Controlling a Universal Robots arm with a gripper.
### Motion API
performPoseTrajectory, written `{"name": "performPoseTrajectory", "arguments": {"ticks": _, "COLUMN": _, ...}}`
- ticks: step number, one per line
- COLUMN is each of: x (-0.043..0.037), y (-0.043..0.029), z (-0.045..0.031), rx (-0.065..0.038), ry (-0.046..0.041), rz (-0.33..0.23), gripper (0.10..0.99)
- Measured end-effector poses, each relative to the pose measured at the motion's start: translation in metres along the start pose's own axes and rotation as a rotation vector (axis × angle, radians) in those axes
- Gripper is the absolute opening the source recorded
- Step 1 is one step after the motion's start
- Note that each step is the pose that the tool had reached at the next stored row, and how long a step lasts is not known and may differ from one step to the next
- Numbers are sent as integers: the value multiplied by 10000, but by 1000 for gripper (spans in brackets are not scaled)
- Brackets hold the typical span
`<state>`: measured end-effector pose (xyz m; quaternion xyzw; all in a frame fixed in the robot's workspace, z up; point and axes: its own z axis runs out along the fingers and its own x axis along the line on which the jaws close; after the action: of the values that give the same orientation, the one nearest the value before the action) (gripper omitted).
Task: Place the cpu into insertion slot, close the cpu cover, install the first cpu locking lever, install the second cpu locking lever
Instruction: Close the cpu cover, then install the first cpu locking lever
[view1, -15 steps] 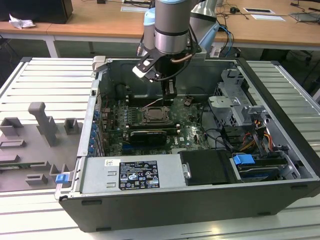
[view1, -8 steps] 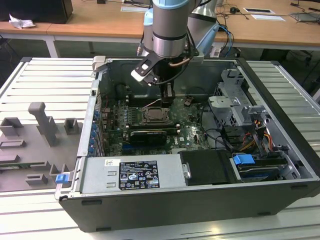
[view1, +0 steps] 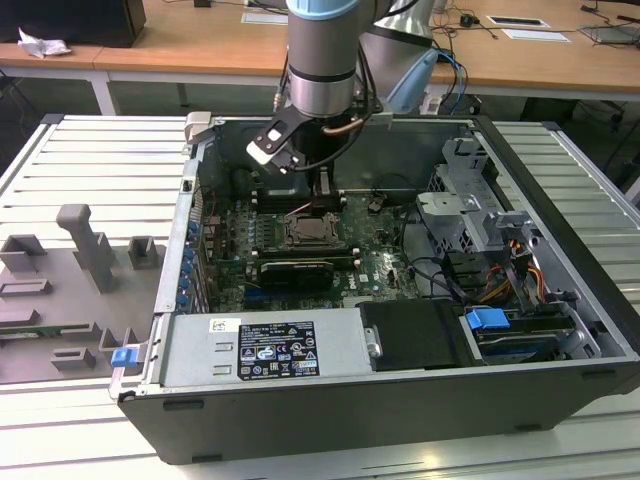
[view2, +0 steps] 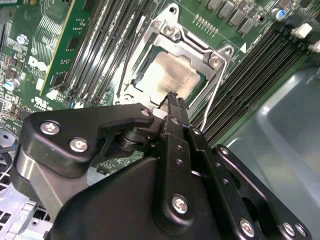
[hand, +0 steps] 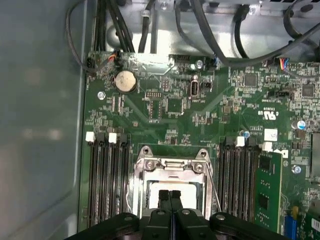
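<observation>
The gripper, pinched fingertip to fingertip on nothing, is held just above the cpu, which is seated under the lowered cover, seemingly as a narrow tip for pressing.

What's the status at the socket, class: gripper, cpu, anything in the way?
Gripper shut, empty, tips over cpu. Cpu lies under cover, cover down. Lever wire beside cover, latch unclear. Nothing in the way.
</observation>
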<state>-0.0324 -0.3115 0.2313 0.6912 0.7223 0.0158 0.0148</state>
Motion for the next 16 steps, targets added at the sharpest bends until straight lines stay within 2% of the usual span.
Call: {"name": "performPoseTrajectory", "arguments": {"ticks": 16, "x": 3, "y": -78, "z": -4, "rx": 0, "ry": -1, "rz": -1, "gripper": 106}}
